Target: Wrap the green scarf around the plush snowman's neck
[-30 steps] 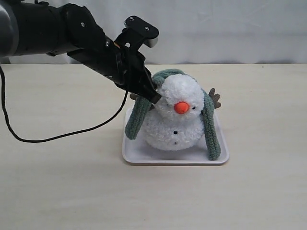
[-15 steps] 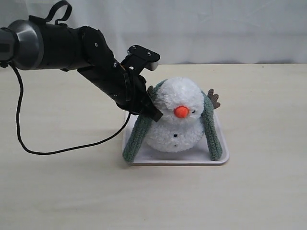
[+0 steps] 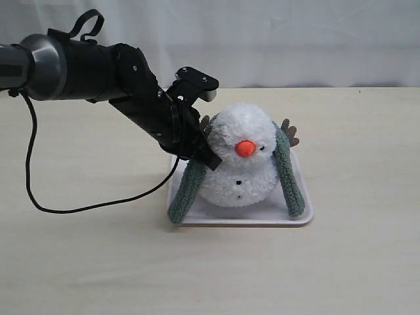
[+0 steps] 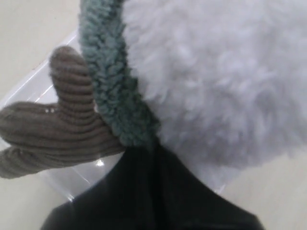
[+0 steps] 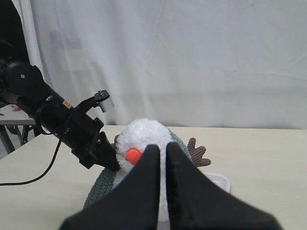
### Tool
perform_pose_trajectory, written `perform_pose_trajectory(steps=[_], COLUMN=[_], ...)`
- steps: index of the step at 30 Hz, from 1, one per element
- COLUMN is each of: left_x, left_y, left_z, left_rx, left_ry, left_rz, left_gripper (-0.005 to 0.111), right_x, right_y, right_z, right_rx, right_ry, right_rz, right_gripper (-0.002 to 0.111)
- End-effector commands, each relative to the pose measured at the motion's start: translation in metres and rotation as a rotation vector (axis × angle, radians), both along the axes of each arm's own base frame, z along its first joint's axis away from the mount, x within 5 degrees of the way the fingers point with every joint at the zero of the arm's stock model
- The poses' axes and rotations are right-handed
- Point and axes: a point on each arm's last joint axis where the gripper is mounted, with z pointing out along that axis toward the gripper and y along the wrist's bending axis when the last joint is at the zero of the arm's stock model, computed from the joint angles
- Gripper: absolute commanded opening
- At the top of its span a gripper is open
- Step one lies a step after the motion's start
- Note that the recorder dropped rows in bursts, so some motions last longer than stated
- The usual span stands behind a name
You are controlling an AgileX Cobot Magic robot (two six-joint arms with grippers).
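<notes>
The plush snowman (image 3: 240, 157) sits on a white tray (image 3: 244, 217), orange nose toward the camera. The green scarf (image 3: 186, 189) runs behind its head, and one end hangs down each side; the right end (image 3: 289, 176) reaches the tray. My left gripper (image 3: 209, 158) is shut on the scarf beside the snowman's neck; in the left wrist view the scarf (image 4: 111, 88) runs into the closed gripper (image 4: 151, 149) next to a brown corduroy arm (image 4: 55, 132). My right gripper (image 5: 163, 146) is out of the exterior view; it hangs in front of the snowman (image 5: 143, 135), shut, holding nothing.
A black cable (image 3: 85, 207) loops from the left arm across the table at the left. The scarf's left end hangs over the tray's front left corner. A white curtain (image 3: 295, 39) closes off the back of the table.
My left gripper has moved down along the snowman's side, pulling the scarf off the top of the head to behind it. The scarf's left end now hangs lower.
</notes>
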Motion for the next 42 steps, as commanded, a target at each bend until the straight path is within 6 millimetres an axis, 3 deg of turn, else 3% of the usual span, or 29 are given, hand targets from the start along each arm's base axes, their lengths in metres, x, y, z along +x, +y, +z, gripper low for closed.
perform_pose_trajectory(steps=[1,11,20,30,36,42], left_x=[-0.002,-0.004,-0.012,-0.024,-0.021,-0.013], left_y=[-0.001,0.000,0.002,0.004,0.009,0.006], left_z=[0.003,0.007,0.038,0.036,0.033,0.037], left_rx=[-0.002,-0.008,-0.072,-0.038,0.042,-0.007], left_ry=[0.003,0.019,0.014,0.135,0.073,-0.010], left_rz=[-0.010,-0.010,0.022,-0.027,-0.060,-0.014], left_gripper=[0.000,0.037,0.038,0.038,0.038,0.038], right_x=[0.000,0.000,0.000,0.000,0.000,-0.001], right_y=[0.000,0.000,0.000,0.000,0.000,0.000], right_z=[-0.002,-0.002,-0.002,-0.002,-0.002,-0.002], right_rx=[-0.013,-0.013,-0.013,-0.013,-0.013,-0.014], right_ry=[0.003,0.003,0.003,0.003,0.004,0.005], right_rz=[0.002,0.002,0.002,0.002,0.004,0.005], right_gripper=[0.004,0.004,0.004,0.004,0.004,0.004])
